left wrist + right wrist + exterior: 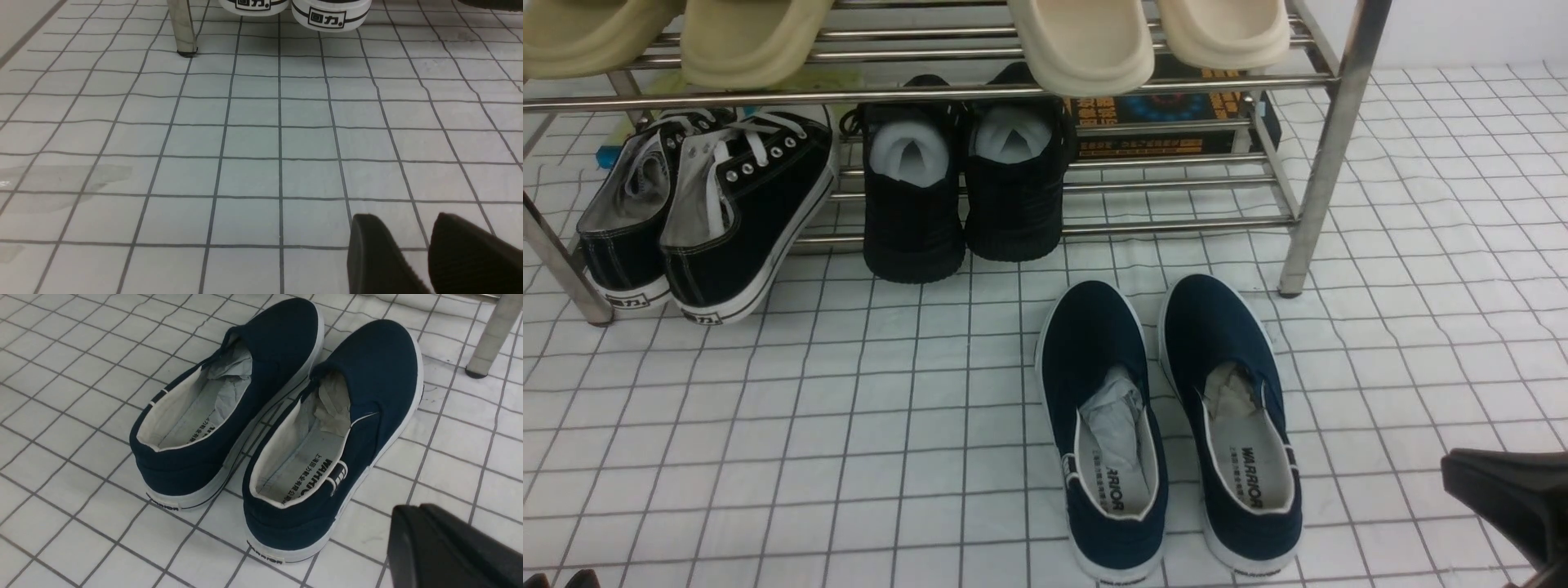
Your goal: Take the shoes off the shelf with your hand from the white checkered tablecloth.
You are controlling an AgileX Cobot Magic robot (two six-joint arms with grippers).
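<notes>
Pair of navy-blue canvas slip-on shoes (pixel 1090 327) with white rubber soles, crumpled paper in the throats: standing upright, side by side, on the white tablecloth with a thin dark grid (pixel 849 457), just in front of the two-tier rack of silver metal tubes (pixel 1327 155), towards its right-hand end. Toes point to the rack, heels away from it; both shoes are off its bars.

Handling, as judged: light for their bulk; canvas uppers soft and apt to fold under a squeeze; rubber soles firmer and less slippery; nothing fragile. Best hold: the heel wall, one finger inside the collar and one outside, clear of the loose paper, which could pull out. A pinch across the vamp would probably dent it.

Right tool (pixel 419 507), dark, narrow-fingered: closed, fingertips together, nothing gripped; near the slip-ons, in front of the rack. It would need to open before any hold.

Left tool (pixel 402 222), dark, tapered: fingers parted, empty, in front of the rack's left-hand end.

Condition of task, as judged: removal from the rack looks complete.
</notes>
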